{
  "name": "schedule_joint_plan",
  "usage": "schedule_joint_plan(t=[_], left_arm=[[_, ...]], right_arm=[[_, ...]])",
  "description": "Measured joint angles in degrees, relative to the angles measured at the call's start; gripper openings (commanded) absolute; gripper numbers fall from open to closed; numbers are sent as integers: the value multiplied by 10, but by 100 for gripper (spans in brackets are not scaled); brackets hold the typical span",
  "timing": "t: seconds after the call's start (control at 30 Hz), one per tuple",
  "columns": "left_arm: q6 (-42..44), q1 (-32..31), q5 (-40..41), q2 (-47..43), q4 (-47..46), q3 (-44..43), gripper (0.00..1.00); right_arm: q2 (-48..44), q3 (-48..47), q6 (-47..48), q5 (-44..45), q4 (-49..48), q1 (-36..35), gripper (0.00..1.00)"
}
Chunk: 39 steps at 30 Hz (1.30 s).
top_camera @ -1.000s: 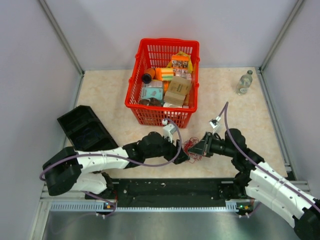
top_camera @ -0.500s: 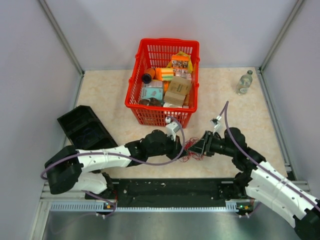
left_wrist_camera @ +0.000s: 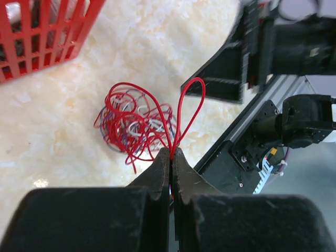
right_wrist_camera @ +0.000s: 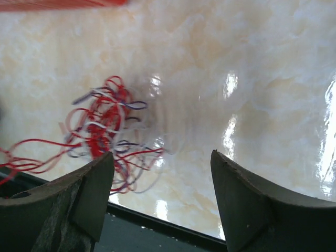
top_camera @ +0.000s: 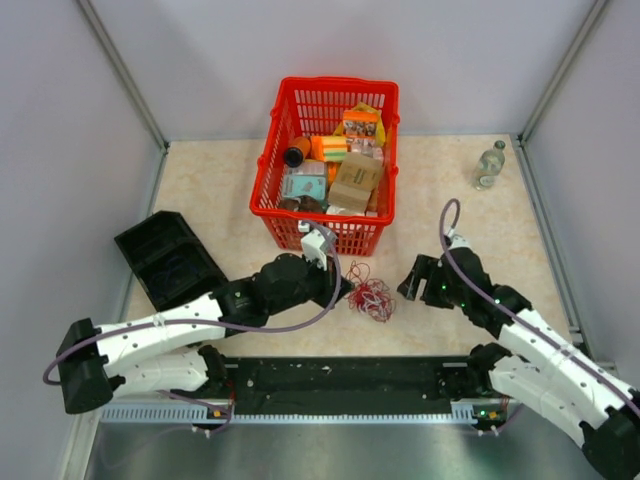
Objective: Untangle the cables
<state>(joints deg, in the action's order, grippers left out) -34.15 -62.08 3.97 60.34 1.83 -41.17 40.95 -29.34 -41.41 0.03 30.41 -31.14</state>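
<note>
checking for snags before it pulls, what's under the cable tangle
Only the pale table shows through the cables' loose strands; the dense middle hides what is beneath it. One red loop rises off it into the shut left gripper.

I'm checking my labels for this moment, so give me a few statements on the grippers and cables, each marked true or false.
1. The left gripper is shut on a red loop of the cables. True.
2. The right gripper grips the cables. False: it is open, empty and apart from them.
3. The cables lie in the basket. False: they lie on the table in front of it.
4. A bottle stands to the right of the basket. True.
</note>
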Motion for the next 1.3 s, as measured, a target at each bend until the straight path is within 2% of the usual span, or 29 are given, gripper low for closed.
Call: schedule_joint_plan(t=[0.13,0.27,0.4,0.6,0.7,0.8,0.9,0.93,0.97,1.0,1.03,1.17,1.3], left_arm=[[8,0,19,-16,32,-23,0],[17,0,26,-22,45,-37,0],[22,0,25,-21,59,-46,0],[27,0,-1,-14,59,-51,0],[31,0,-16,-9,59,-54,0],[35,0,-26,-8,57,-55,0],[41,0,-42,-11,54,-55,0],[43,0,-46,-14,54,-55,0],[44,0,-49,-18,53,-55,0],[47,0,-52,-22,53,-55,0],[50,0,-55,-29,53,-55,0],[72,0,-42,-64,66,-66,0],[104,0,53,-100,163,-137,0]], right_arm=[[115,6,12,7,-49,-36,77],[162,24,9,-1,-105,-72,79],[113,66,-13,-7,-165,-105,81],[-31,128,-23,-24,-235,-108,81],[-21,134,-22,-54,-283,-108,79],[46,132,-21,-64,-330,-119,77],[130,131,-21,-61,-362,-136,65],[155,131,-21,-58,-370,-143,48],[173,131,-22,-56,-380,-148,26],[195,131,-28,-49,-393,-156,8],[209,130,-29,-43,-402,-161,0],[220,129,-72,28,-394,-169,0],[139,119,-125,155,-272,-157,0]])
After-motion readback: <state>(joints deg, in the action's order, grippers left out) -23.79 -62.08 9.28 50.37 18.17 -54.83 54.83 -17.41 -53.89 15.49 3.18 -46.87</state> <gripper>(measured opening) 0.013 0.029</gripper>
